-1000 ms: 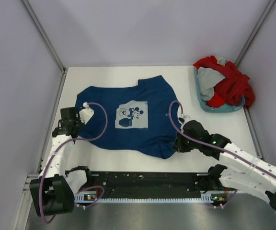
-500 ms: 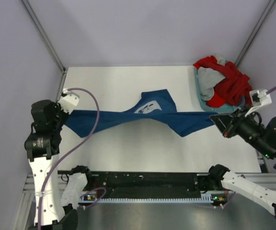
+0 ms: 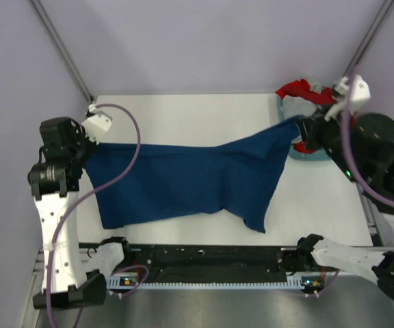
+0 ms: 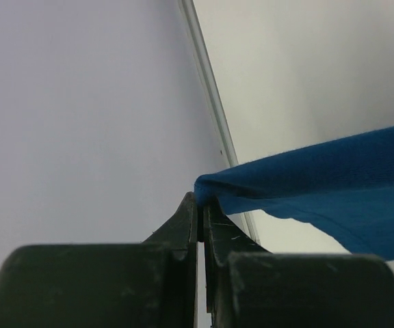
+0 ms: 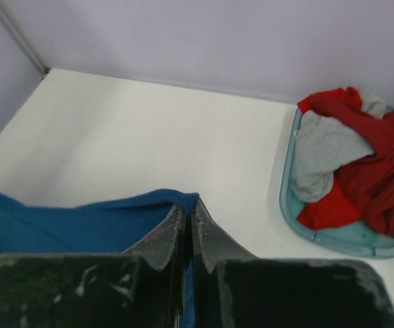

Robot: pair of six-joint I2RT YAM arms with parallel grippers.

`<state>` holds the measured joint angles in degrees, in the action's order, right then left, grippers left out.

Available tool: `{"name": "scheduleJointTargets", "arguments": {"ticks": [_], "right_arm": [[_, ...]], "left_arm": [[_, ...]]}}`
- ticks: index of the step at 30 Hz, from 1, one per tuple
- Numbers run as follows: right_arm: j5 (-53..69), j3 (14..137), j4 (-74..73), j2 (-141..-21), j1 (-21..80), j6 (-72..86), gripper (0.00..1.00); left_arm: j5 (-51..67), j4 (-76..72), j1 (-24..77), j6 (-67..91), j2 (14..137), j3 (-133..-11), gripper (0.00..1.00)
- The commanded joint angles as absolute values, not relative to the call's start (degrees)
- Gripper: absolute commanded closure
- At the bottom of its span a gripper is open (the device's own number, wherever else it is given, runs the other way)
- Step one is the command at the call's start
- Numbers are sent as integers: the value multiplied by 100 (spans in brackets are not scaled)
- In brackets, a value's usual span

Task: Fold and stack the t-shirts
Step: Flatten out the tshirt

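My left arm [image 3: 52, 232] and right arm [image 3: 347, 254]: white links, black joints, purple cable [image 3: 137, 145] looped along each; tool fingers [image 5: 159, 239] black, scuffed.

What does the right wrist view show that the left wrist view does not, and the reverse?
Only the right wrist view shows the basket with red shirts and a grey shirt. Only the left wrist view shows the left arm's own jaws. Both show the navy shirt pinched in shut jaws, and a frame rail.
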<state>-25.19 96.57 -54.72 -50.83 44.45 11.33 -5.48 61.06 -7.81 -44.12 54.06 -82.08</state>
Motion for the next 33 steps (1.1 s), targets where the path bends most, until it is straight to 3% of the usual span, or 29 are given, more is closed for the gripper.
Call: {"name": "scheduleJointTargets", "arguments": {"ticks": [1, 4, 10, 13, 16, 23, 29, 33], "right_arm": [[-1992, 10377, -4080, -6553, 3362, 368, 100], [-435, 11264, -3430, -7677, 2183, 930, 100], [623, 14848, -3235, -10052, 1109, 1835, 100], [948, 15338, -2412, -10284, 634, 2372, 100], [1037, 14715, -1662, -9792, 291, 2514, 100], [2029, 12485, -2222, -8142, 264, 1952, 100], [2479, 8138, -2461, -5612, 334, 1740, 100], [2715, 5499, -2409, -3766, 483, 2415, 100]], "left_arm": [[-405, 4776, -809, -4342, 6335, -8691, 100], [-316, 3782, -809, -4027, 7029, -9182, 100], [-413, 3366, -782, -3411, 8900, -11931, 100], [-606, 3331, -765, -3471, 9569, -13374, 100], [-580, 3209, -712, -3752, 9660, -13668, 100], [-405, 3093, -686, -3999, 8589, -11895, 100], [473, 3348, -686, -4376, 6824, -8725, 100], [606, 3533, -677, -4710, 5873, -6263, 100]]}}
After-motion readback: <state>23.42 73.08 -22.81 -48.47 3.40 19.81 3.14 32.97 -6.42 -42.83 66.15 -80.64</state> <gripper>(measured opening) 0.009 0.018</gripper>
